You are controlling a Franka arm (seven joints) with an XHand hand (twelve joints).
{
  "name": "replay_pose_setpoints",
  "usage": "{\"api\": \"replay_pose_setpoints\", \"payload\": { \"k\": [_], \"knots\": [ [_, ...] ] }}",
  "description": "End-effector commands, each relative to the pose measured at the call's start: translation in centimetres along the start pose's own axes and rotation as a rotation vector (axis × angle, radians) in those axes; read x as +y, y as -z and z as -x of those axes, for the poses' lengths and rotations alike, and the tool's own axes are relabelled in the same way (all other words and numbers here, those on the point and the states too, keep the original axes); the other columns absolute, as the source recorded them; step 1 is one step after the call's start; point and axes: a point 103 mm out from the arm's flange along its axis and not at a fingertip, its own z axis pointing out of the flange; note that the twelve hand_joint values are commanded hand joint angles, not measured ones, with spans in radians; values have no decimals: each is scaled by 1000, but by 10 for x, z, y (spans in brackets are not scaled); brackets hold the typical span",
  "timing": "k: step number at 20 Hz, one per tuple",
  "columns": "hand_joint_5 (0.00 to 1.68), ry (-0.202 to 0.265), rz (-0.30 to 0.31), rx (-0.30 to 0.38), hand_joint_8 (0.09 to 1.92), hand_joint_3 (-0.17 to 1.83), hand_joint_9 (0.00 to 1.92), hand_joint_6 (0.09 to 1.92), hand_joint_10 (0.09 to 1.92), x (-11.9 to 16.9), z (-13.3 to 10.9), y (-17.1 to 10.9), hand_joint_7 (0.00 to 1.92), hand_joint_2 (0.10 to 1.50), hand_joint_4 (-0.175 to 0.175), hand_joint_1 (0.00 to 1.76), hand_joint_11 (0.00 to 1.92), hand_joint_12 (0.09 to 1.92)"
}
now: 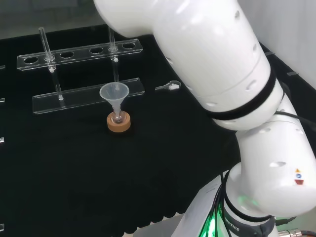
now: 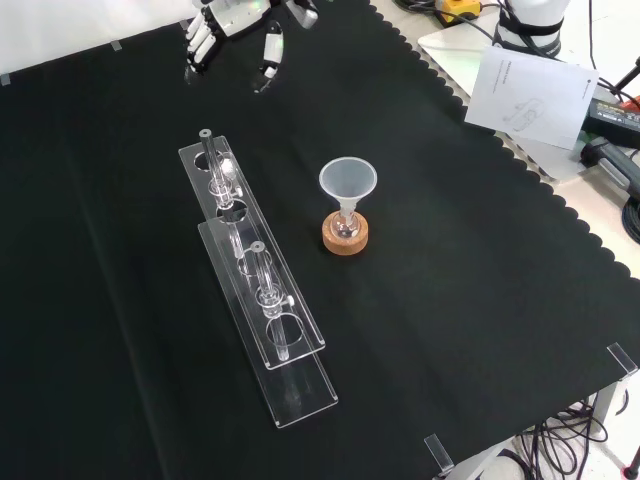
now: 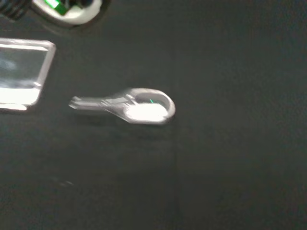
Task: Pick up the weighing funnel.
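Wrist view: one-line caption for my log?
Weighing funnel lying untouched on the black cloth, end of a clear rack nearby.

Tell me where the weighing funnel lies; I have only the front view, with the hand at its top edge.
Observer: Head view: the weighing funnel lies on the cloth just right of the clear rack, apart from it.
Operator: Confirm nothing holds it.
Observer: Wrist view: it lies alone on the cloth, nothing touching it.
Operator: Give its heading.
Observer: Wrist view: its stem points toward the rack's end, its scoop away.
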Motion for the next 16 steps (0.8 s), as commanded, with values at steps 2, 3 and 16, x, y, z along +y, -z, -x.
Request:
{"api": "replay_pose_setpoints", "payload": {
  "k": [2, 3, 16],
  "knots": [
    [570, 57, -58, 23, 688, 496, 648, 87, 560, 27, 2, -48, 371, 635, -47, 837, 453, 1337],
    [570, 58, -62, 20, 688, 497, 648, 87, 560, 28, 2, -50, 371, 635, -47, 837, 454, 1337],
    [585, 83, -115, -30, 692, 508, 653, 87, 560, 57, -6, -89, 378, 627, -42, 846, 457, 1334]
  ]
}}
